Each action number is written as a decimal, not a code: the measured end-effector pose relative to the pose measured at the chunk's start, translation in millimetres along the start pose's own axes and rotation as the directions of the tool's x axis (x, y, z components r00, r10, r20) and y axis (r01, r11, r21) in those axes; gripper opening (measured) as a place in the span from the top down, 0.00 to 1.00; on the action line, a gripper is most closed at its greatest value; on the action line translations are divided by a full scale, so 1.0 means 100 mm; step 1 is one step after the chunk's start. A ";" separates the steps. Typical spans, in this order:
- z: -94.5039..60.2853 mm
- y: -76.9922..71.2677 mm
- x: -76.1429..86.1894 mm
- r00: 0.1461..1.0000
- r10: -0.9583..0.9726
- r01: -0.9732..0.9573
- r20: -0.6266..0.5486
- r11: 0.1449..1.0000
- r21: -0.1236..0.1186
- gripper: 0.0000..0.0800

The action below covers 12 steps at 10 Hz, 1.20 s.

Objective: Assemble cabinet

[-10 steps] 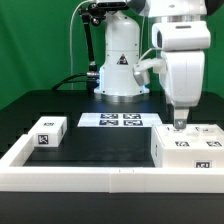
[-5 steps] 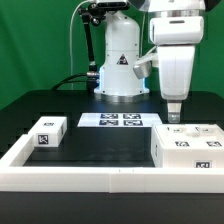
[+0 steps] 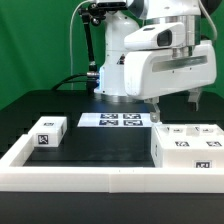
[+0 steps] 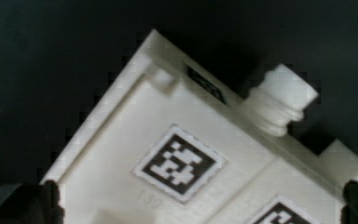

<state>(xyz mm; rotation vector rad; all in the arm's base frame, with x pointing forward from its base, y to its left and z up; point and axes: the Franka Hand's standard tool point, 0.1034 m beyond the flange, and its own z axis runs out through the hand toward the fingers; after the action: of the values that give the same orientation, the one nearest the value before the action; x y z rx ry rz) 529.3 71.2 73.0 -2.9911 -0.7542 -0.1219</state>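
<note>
The cabinet body (image 3: 188, 143), a large white box with black-and-white tags, lies at the exterior view's right against the front wall. In the wrist view it (image 4: 176, 150) fills the lower middle of the picture, with two tags and a small white peg (image 4: 282, 95) on its edge. A smaller white cabinet block (image 3: 47, 131) with tags lies at the exterior view's left. My gripper (image 3: 177, 104) hangs just above the back of the cabinet body, open and empty. In the wrist view the gripper (image 4: 201, 203) has one finger on each side of the body, not touching it.
The marker board (image 3: 120, 120) lies flat at the back middle, in front of the robot base (image 3: 120, 70). A long low white border wall (image 3: 90, 181) runs along the front and up the left side.
My gripper has shifted a little sideways above the cabinet body. The wrist has turned, so the hand now shows its broad side and both fingers spread wide.
</note>
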 end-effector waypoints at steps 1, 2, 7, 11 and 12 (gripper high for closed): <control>0.00 -0.01 0.01 0.992 0.127 -0.127 -0.004 0.992 0.015 0.00; 0.00 -0.03 0.01 0.973 0.231 -0.231 -0.003 0.973 0.027 0.00; 0.16 -0.32 -0.15 0.825 0.563 -0.564 0.040 0.826 0.008 0.00; 0.20 -0.44 -0.16 0.773 0.632 -0.634 0.050 0.774 0.008 0.00; 0.20 -0.45 -0.16 0.774 0.632 -0.633 0.051 0.774 0.008 0.00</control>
<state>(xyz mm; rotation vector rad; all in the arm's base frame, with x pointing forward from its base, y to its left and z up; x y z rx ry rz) 495.4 104.4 53.5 -3.0376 0.2872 -0.0099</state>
